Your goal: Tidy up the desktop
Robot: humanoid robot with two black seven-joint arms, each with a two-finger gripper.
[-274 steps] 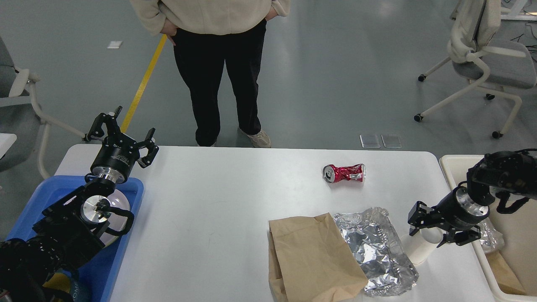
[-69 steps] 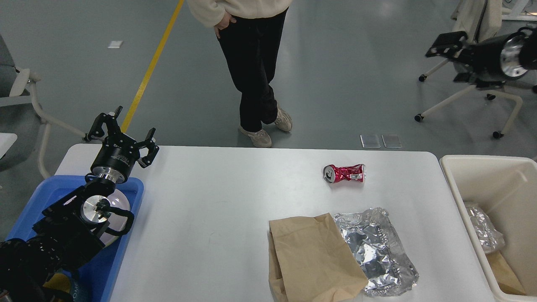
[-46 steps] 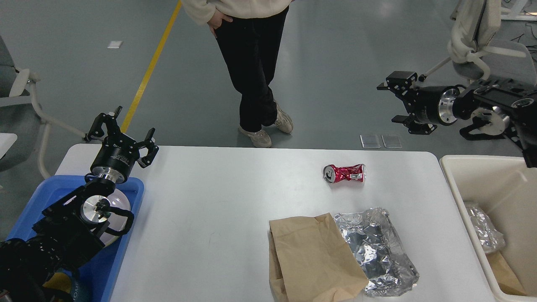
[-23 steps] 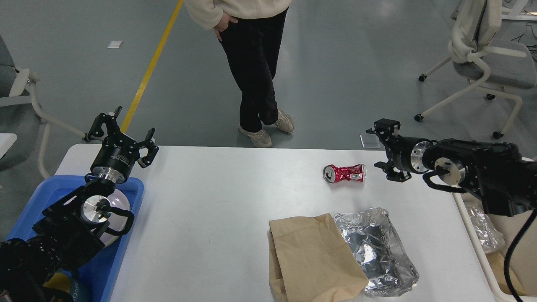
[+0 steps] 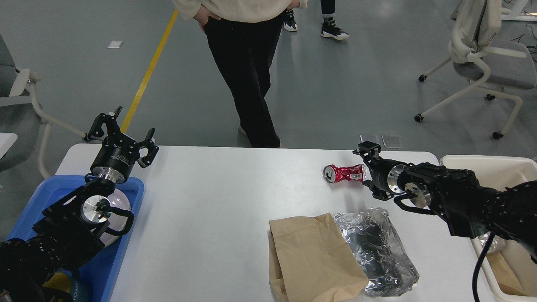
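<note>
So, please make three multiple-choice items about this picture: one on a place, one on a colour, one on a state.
1. Where does the can lie?
A. in the blue tray
B. on the desktop, near the far edge
C. in the cream bin

2. What colour is the can?
A. red
B. green
C. yellow

3. How does the right gripper stand?
A. shut on the paper bag
B. out of view
C. open, at the right end of the can

Answers:
1 B: it rests on the white top, beyond the paper bag and foil.
2 A: its crushed body is red.
3 C: its fingers stand apart beside the can.
</note>
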